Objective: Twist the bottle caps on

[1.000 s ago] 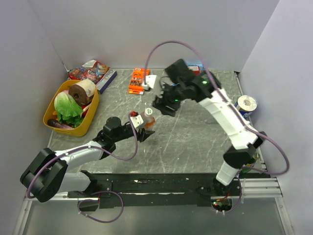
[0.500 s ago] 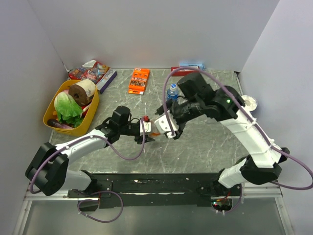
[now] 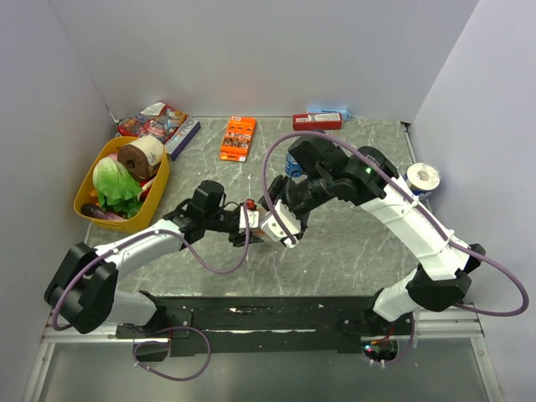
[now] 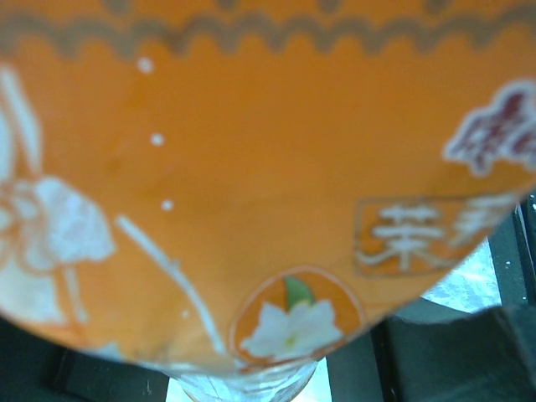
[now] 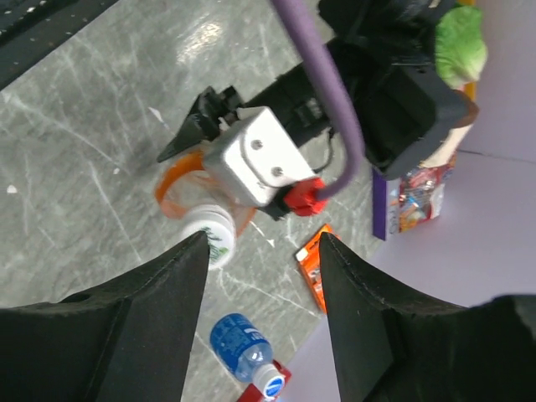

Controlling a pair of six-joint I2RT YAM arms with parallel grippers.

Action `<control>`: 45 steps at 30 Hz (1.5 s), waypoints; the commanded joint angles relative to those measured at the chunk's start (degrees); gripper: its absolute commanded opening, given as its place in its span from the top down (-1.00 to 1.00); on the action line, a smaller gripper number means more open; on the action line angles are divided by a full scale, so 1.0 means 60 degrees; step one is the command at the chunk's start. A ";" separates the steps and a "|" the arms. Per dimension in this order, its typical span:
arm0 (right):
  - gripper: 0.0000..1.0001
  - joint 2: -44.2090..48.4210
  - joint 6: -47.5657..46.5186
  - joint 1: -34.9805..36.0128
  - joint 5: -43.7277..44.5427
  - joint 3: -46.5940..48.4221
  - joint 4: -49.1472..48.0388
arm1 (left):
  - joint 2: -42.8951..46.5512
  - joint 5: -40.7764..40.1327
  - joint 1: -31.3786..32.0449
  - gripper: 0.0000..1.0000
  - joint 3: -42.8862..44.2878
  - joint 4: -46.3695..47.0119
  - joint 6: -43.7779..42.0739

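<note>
Grey marble table (image 3: 352, 243): the left gripper (image 3: 255, 228) stays clenched on the orange bottle (image 4: 251, 184), whitish cap (image 5: 209, 234) at its top end. The right gripper (image 5: 261, 239), jaws spread, has edged closer above it, partly hiding the blue-label bottle (image 5: 241, 345).

- Orange bottle (image 4: 251, 167): blurred, fills most of the left wrist view, cut off at the top and sides.
- Whitish cap (image 5: 211, 228): partly behind one of the right fingers (image 5: 142, 318).

The orange bottle (image 5: 178, 186), white cap (image 5: 209, 238) on its neck, is held tilted over the bench (image 3: 352, 243). The blue-labelled bottle (image 5: 239, 342), cap (image 5: 273, 386) on, sits at its 1 o'clock from above.
</note>
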State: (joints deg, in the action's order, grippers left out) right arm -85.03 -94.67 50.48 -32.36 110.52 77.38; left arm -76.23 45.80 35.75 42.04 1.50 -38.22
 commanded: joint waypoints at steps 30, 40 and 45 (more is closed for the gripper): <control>-0.05 0.0110 0.0193 0.0098 0.0969 -0.0827 0.2103 | 0.0165 0.0189 -0.0318 0.98 0.0332 0.0673 -0.0471; 0.05 -0.0109 0.0237 0.0098 0.0969 -0.0695 0.2103 | 0.0165 0.0174 -0.0318 0.98 0.0405 0.0673 -0.0559; 0.11 -0.0198 0.0237 0.0127 0.0984 -0.0637 0.2117 | 0.0092 0.0189 -0.0318 0.98 0.0522 0.0630 -0.0647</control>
State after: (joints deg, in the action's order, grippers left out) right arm -85.45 -93.12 50.76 -26.39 105.32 77.12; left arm -76.23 45.17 33.93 42.15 3.57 -39.97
